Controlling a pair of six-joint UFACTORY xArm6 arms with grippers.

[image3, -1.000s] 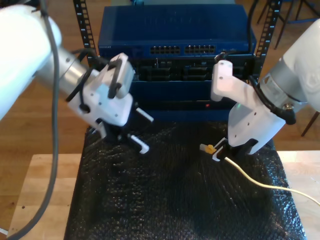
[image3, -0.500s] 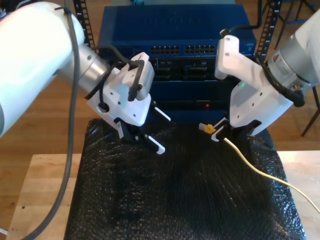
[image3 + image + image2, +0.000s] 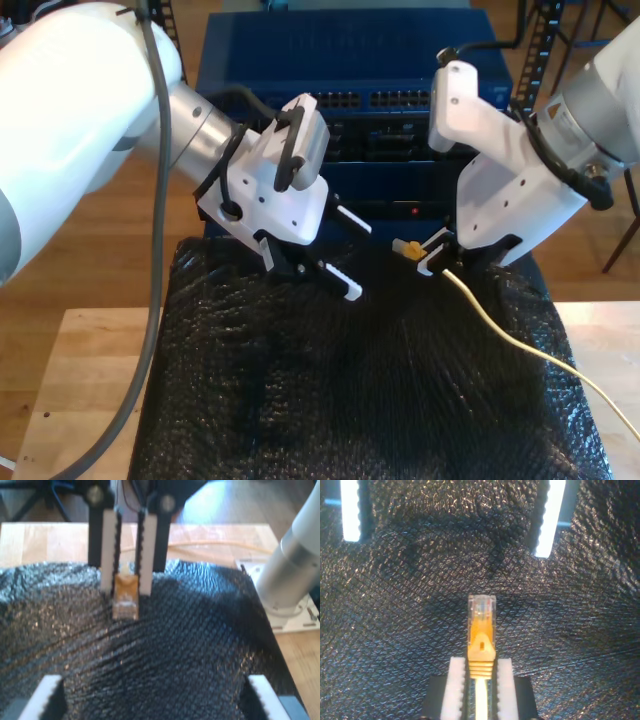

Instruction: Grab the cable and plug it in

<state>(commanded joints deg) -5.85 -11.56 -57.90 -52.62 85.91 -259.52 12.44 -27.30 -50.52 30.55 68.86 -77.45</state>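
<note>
A yellow cable [image 3: 500,330] with a clear plug [image 3: 481,609] is seen over glossy black bubble-textured matting [image 3: 350,400], before a dark blue rack unit [image 3: 350,60], on light wood.

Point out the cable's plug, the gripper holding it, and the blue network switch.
cable's plug [image 3: 481,611]: second wrist view, on its clear tip.
my second gripper [image 3: 481,680]: second wrist view, midway between the white fingertips.
blue network switch [image 3: 350,45]: exterior view, on its top panel.

My first pincer [image 3: 345,255] hangs with jaws spread wide; my second pincer [image 3: 431,258] is clamped, facing it.
</note>
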